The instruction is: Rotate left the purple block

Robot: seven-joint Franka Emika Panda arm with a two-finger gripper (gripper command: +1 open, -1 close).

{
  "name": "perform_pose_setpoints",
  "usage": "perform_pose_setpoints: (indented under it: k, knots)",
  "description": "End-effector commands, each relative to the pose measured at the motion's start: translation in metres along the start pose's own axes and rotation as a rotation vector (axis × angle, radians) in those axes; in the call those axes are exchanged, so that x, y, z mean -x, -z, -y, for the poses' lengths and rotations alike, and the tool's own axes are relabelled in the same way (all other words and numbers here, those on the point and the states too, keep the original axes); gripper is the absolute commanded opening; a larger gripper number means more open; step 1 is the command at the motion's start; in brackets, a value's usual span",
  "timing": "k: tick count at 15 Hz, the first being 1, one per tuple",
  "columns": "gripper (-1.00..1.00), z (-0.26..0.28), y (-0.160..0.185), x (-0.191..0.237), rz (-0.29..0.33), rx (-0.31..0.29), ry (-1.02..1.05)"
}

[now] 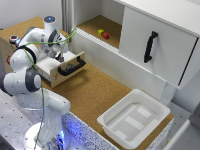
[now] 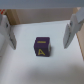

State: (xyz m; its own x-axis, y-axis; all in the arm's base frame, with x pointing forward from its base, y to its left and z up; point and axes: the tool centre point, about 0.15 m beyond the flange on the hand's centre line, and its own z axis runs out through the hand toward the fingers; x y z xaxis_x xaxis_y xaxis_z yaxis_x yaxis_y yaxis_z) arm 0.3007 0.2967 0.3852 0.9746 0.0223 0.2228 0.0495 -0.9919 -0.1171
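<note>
Purple block sits untouched on the white floor of the open drawer; gripper hangs above it, fingers spread wide on either side, holding nothing; grasping and turning it left both remain undone.

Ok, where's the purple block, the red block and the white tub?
purple block [image 2: 42,47], wrist view, its front face.
red block [image 1: 106,35], exterior view, its top.
white tub [image 1: 116,113], exterior view, its near rim.
</note>
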Motion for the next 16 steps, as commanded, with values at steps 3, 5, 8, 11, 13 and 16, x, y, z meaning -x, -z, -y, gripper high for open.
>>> perform_pose_setpoints:
  k: [3, 5, 8, 11, 13, 16]
  knots:
    - [1.00, 0.015, -0.041, -0.046, 0.129, 0.133, -0.134]
    - [1.00, 0.013, -0.053, -0.046, 0.145, 0.145, -0.136]
    - [1.00, 0.016, -0.067, -0.051, 0.146, 0.169, -0.120]
    - [-1.00, 0.020, -0.072, -0.054, 0.131, 0.193, -0.091]
    - [-1.00, 0.016, -0.078, -0.050, 0.141, 0.195, -0.093]
    - [-1.00, 0.009, -0.085, -0.048, 0.148, 0.192, -0.103]
